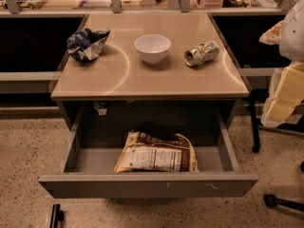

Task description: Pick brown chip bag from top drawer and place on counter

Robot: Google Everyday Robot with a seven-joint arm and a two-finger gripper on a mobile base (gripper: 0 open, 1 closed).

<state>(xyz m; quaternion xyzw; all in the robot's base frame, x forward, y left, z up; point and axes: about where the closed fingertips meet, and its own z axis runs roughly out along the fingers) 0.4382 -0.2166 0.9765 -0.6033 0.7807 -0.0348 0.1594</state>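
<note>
The brown chip bag (156, 153) lies flat in the open top drawer (147, 184), label panel up, about at the drawer's middle. The drawer is pulled out below the beige counter (142, 75). My gripper (283, 98), cream-yellow on a white arm, hangs at the right edge of the view. It is to the right of the counter's front corner, above and to the right of the drawer, well apart from the bag. It holds nothing that I can see.
On the counter stand a crumpled blue-and-silver foil bag (86, 43) at the left, a white bowl (152, 48) in the middle and a tipped can (201, 53) at the right. Chair legs and casters (270, 201) stand on the speckled floor at the right.
</note>
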